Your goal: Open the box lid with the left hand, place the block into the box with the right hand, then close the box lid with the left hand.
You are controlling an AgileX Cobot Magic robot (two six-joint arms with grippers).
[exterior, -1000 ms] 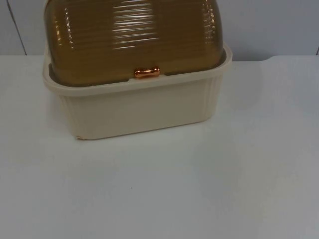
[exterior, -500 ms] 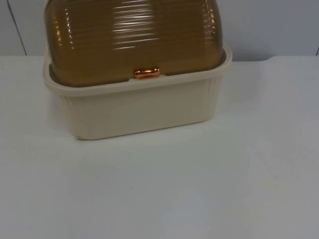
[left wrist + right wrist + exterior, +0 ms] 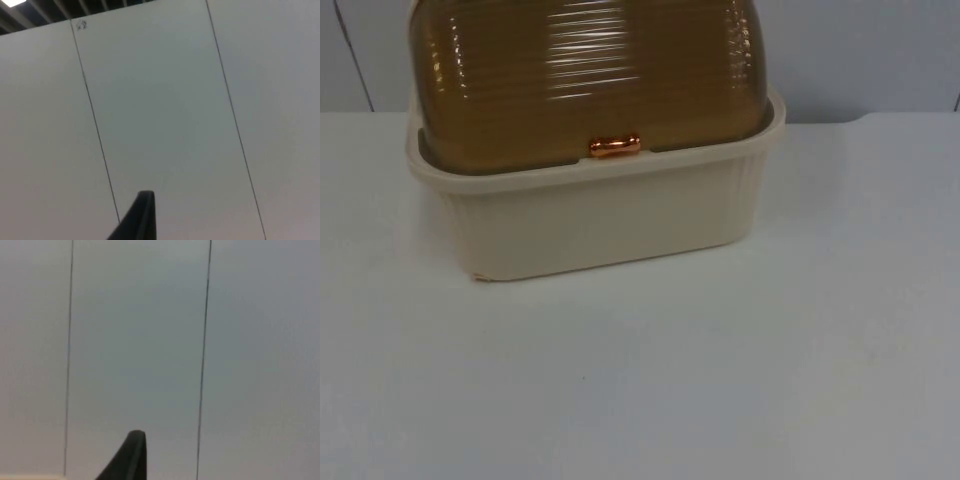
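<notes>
From above, the cream box point(image 3: 600, 215) sits at the table's point(image 3: 720, 380) far edge, its amber ribbed lid point(image 3: 585, 80) down, copper handle point(image 3: 614, 146) at its front rim. My left gripper point(image 3: 142, 220) and right gripper point(image 3: 131, 457) face the partition wall point(image 3: 150, 340); their spread, I cannot tell.

The white bench point(image 3: 720, 380) is running back to the grey partition wall point(image 3: 880, 50) at 12 o'clock. Sitting right on it, up toward 11 o'clock, is the cream box point(image 3: 600, 220), wearing its brown see-through lid point(image 3: 585, 80) shut, copper handle point(image 3: 614, 146) facing 6 o'clock.
</notes>
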